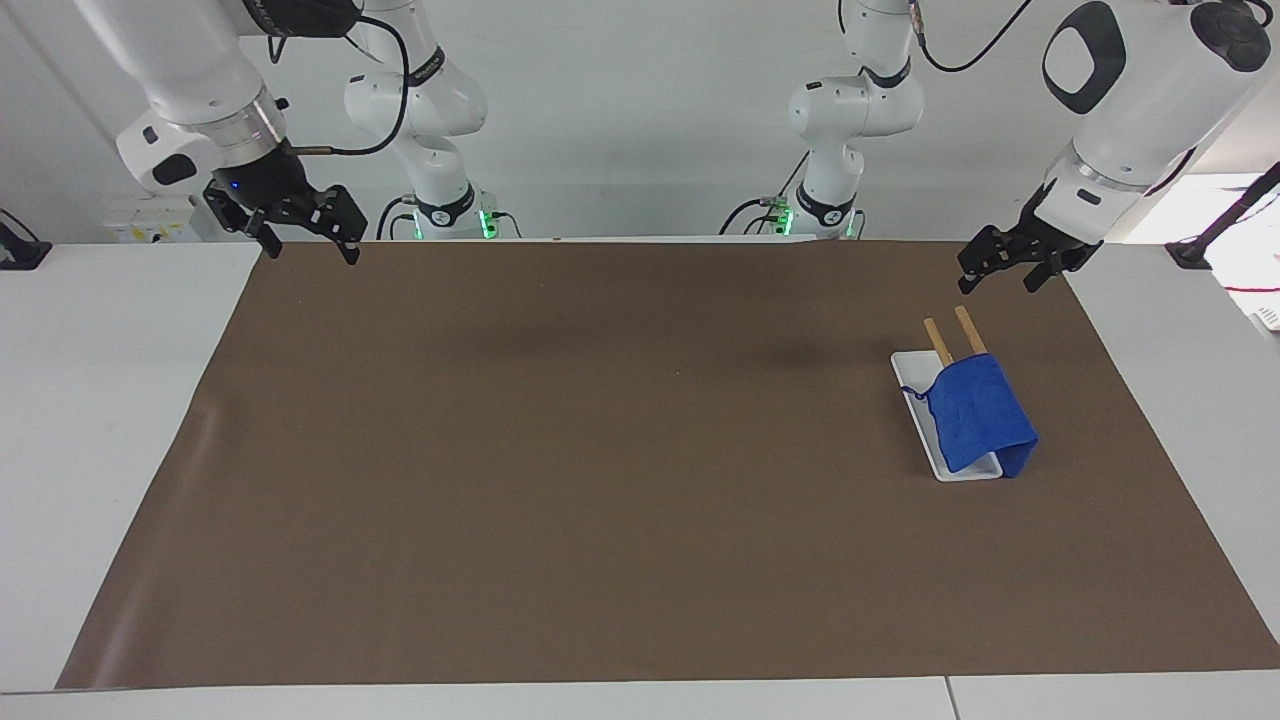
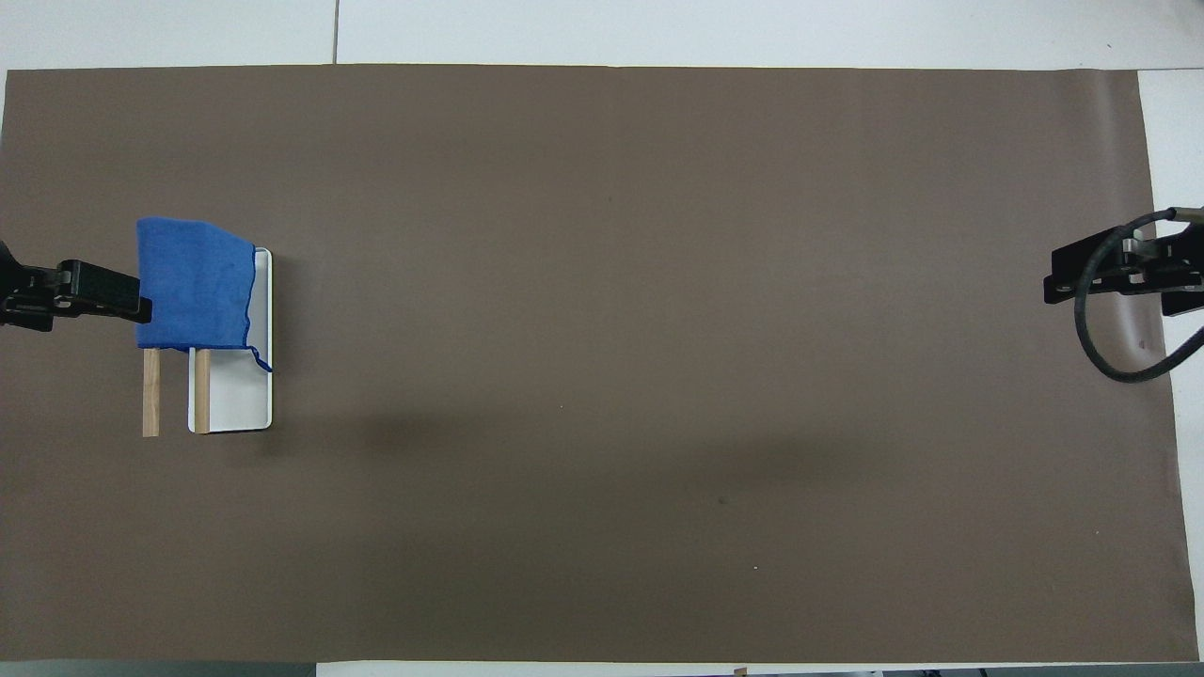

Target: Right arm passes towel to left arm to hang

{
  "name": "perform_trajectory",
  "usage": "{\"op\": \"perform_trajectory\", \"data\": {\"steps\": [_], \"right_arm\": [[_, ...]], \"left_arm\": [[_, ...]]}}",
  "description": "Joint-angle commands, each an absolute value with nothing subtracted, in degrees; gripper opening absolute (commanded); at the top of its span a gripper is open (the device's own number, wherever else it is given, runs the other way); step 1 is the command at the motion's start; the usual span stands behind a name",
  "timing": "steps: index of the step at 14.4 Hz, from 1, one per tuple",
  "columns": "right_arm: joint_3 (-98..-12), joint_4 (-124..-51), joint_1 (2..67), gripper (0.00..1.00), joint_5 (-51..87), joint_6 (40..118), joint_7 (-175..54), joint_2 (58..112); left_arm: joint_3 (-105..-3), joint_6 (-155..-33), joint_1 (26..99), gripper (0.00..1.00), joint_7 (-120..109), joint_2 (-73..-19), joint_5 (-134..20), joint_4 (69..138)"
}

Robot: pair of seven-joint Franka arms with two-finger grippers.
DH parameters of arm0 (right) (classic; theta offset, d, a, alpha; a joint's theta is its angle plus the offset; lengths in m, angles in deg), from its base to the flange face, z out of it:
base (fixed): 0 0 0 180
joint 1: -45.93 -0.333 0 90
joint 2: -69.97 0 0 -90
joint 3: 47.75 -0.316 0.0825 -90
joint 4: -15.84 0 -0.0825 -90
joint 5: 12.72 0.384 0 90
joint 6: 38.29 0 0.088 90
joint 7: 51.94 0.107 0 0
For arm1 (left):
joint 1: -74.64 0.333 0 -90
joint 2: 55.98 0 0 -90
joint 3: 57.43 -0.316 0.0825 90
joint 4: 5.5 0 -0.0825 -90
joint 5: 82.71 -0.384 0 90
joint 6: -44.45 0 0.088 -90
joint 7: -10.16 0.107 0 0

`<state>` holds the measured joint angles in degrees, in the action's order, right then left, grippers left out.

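Note:
The blue towel [image 1: 978,418] [image 2: 193,282] hangs draped over the two wooden bars [image 1: 958,331] [image 2: 150,393] of the rack, whose white base [image 1: 912,385] [image 2: 235,400] stands on the mat toward the left arm's end of the table. My left gripper [image 1: 998,278] [image 2: 111,290] is up in the air over the mat beside the rack, open and empty, apart from the towel. My right gripper [image 1: 310,243] [image 2: 1119,273], with its small blue light, waits open and empty over the mat's edge at the right arm's end.
A brown mat [image 1: 600,480] [image 2: 611,329] covers most of the white table [image 1: 110,400]. Two smaller white arms with green-lit bases [image 1: 445,210] stand at the robots' edge of the table.

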<state>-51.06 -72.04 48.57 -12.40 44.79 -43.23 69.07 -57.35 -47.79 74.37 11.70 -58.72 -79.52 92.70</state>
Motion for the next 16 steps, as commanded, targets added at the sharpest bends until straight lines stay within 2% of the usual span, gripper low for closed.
{"op": "perform_trajectory", "data": {"steps": [1,7,13,16], "right_arm": [[-51.5,-73.3,49.4,1.0,-12.6,44.7,-44.2,67.9],[-51.5,-73.3,49.4,1.0,-12.7,44.7,-44.2,67.9],[-51.6,-73.3,49.4,1.0,-12.6,44.7,-44.2,67.9],[-51.6,-73.3,49.4,1.0,-12.6,44.7,-44.2,67.9]], "left_arm": [[-57.3,-45.5,74.1,1.0,12.9,-58.4,-79.5,90.0],[-56.9,-36.6,73.8,1.0,13.1,-54.3,-81.0,78.8],[-56.8,-35.0,73.9,1.0,12.9,-55.5,-80.8,79.5],[-56.8,-39.4,73.8,1.0,12.4,-56.5,-81.8,81.8]]}}
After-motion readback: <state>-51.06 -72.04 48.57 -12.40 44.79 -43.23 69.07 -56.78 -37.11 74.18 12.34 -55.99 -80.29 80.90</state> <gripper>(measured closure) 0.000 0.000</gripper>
